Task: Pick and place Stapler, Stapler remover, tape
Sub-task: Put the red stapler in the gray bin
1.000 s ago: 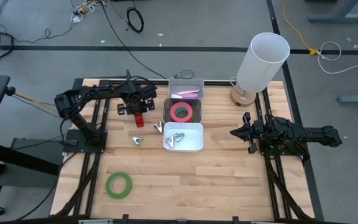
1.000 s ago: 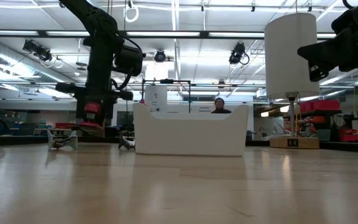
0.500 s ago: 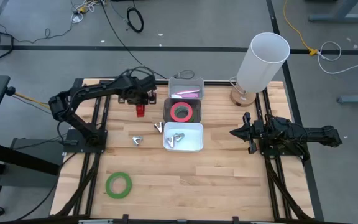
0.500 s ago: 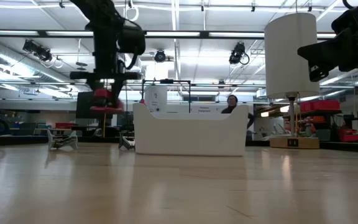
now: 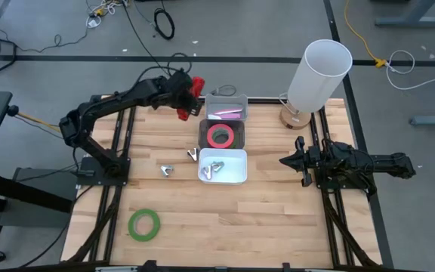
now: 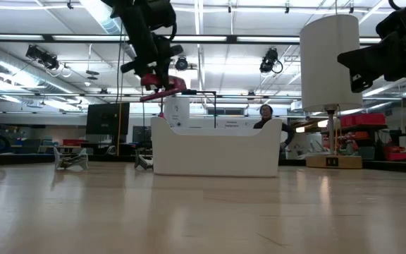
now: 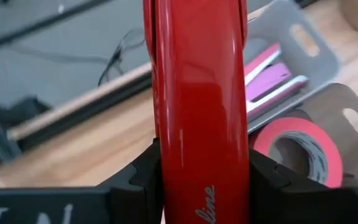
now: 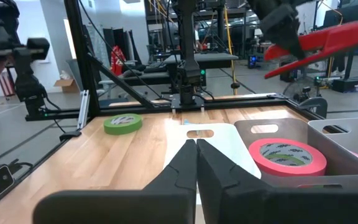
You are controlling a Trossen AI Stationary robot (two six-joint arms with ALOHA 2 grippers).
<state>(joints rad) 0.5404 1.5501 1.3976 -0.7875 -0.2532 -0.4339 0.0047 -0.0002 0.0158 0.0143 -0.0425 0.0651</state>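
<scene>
Red stapler [image 7: 197,106]: rigid, glossy, prob. slippery, fairly heavy; left gripper [image 5: 185,98] clamps it mid-body, airborne near grey bin [image 5: 236,100]. Right gripper [image 5: 287,161] pinched closed, empty, idle at table's right

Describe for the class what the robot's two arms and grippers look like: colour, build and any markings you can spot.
Both arms are matt black and jointed, built from slim links on black bases bolted to the table's edges. The left gripper has two blocky dark fingers, with white lettering partly visible on the body below them. The right gripper ends in two tapered black fingers meeting in a wedge.
</scene>
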